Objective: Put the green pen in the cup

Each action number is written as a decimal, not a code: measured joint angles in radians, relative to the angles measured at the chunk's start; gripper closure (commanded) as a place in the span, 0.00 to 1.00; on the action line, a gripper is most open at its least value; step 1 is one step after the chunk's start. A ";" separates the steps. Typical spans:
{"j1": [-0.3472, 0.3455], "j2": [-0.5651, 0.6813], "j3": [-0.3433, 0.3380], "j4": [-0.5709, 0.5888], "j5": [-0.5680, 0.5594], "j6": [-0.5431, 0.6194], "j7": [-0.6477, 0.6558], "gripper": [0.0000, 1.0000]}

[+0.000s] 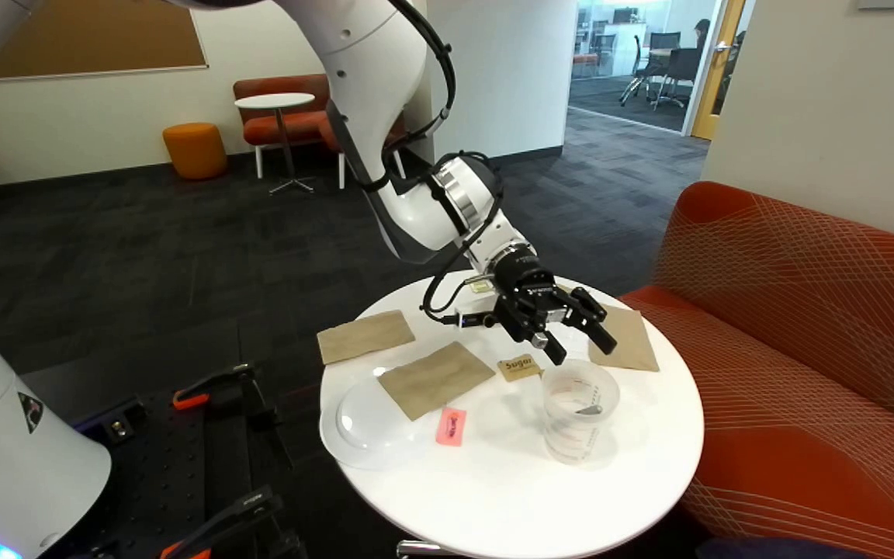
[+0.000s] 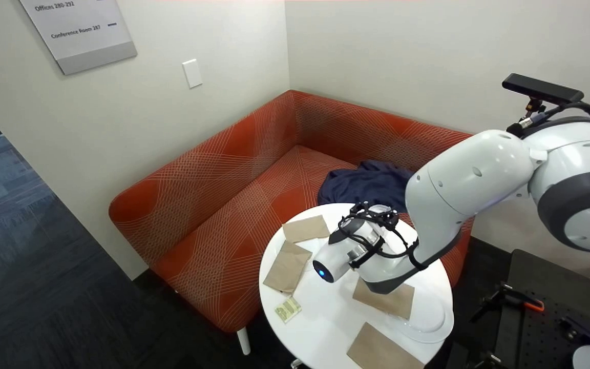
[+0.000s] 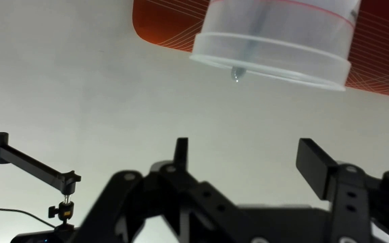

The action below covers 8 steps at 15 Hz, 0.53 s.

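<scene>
The pen (image 3: 238,73) leans inside the cup (image 3: 299,47), its tip showing past the rim. I judge it light, stiff, maybe slippery; to lift it, one should pinch this tip. Near the cup, the gripper (image 1: 580,348) has its fingers apart, holding nothing.

In an exterior view, the cup (image 1: 567,439) stands on the table (image 1: 493,497); in the wrist view, the pen (image 3: 238,72) leans inside it, tip past the rim. To the cup's left lies a packet (image 1: 451,427), farther left the dome lid (image 1: 368,435). Behind the cup, a sugar packet (image 1: 519,367) lies leftward and a napkin (image 1: 633,345) rightward. The couch (image 1: 827,373) stands to the cup's right.
</scene>
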 measured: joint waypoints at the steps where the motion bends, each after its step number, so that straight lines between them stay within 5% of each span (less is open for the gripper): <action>1: 0.001 -0.006 0.000 0.001 0.000 -0.003 0.000 0.00; 8: 0.002 -0.119 0.000 -0.014 0.001 -0.038 -0.004 0.00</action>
